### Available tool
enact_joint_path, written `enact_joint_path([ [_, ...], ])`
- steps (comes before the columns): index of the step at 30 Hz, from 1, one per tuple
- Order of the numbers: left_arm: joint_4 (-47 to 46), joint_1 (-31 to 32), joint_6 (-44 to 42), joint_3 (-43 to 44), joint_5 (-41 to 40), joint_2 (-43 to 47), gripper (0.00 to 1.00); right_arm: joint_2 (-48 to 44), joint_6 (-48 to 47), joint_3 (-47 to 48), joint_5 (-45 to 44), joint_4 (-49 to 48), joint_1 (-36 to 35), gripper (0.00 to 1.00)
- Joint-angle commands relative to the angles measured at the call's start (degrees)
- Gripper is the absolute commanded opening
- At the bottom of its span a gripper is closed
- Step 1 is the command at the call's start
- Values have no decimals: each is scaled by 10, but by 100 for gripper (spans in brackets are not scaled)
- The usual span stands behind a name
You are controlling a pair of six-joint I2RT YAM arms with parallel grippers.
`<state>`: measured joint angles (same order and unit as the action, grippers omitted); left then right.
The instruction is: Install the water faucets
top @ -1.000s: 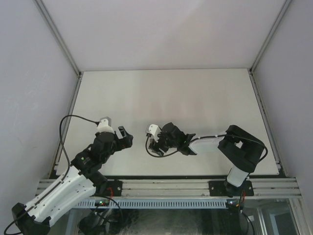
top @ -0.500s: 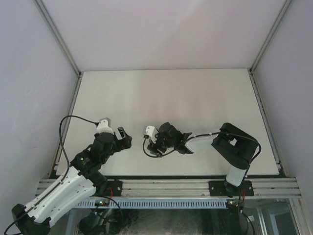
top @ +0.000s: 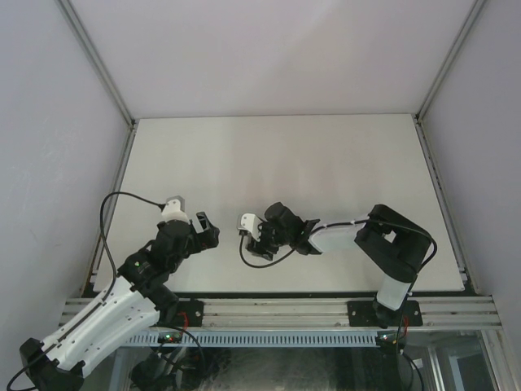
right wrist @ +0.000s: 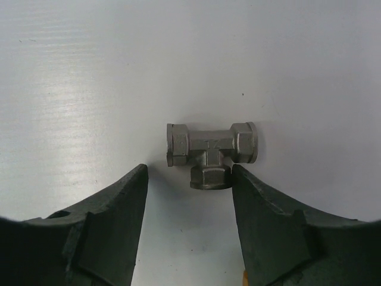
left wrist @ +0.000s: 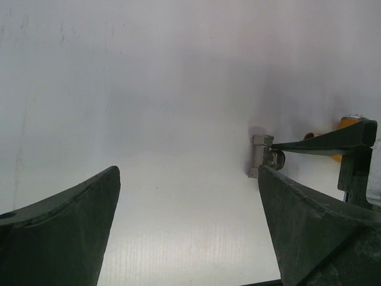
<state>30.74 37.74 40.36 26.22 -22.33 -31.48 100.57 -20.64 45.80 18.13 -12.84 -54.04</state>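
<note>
**Right jaws straddle grey fitting, left jaws wide and holding nothing**

Right gripper [right wrist: 189, 168] sits low on the near side of the grey tee fitting [right wrist: 209, 148]. Its jaws are parted and flank the fitting's short stem, which points back at the wrist. In the right wrist view the right-hand jaw is just beside the stem, contact can't be told. The other jaw stands apart from it. Fitting is not gripped.

Fitting lies flat on the white surface [top: 277, 155], cross-bar sideways to the jaws, hex collars at both ends. Small embossed mark on its middle, too small to read.

Orange tap [left wrist: 351, 123] lies just beside the fitting, on the side toward the right wrist. In the left wrist view it is mostly hidden behind a jaw of that gripper. Only a sliver shows at the bottom edge of the right wrist view.

Left gripper [left wrist: 189, 171] is left of the fitting, near but apart, pointed at it, jaws spread wide.

Beyond the fitting the surface runs back to pale walls [top: 269, 57].
</note>
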Motion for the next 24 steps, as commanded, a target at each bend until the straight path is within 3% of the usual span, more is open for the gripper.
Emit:
enact_joint_path([
  [1, -9, -4, -9, 30, -9, -2, 100, -5, -36, 9, -11, 26, 5, 55],
  [7, -7, -4, -9, 32, -9, -6, 100, 5, -37, 10, -13, 0, 7, 44],
  [10, -4, -4, -8, 32, -9, -7, 100, 19, -33, 24, -18, 13, 6, 33],
  [19, -1, -4, -6, 32, -13, -7, 100, 29, 19, 40, -49, 1, 3, 38],
  [24, 0, -4, -6, 34, -13, -9, 100, 32, 4, 40, -49, -9, -4, 21],
])
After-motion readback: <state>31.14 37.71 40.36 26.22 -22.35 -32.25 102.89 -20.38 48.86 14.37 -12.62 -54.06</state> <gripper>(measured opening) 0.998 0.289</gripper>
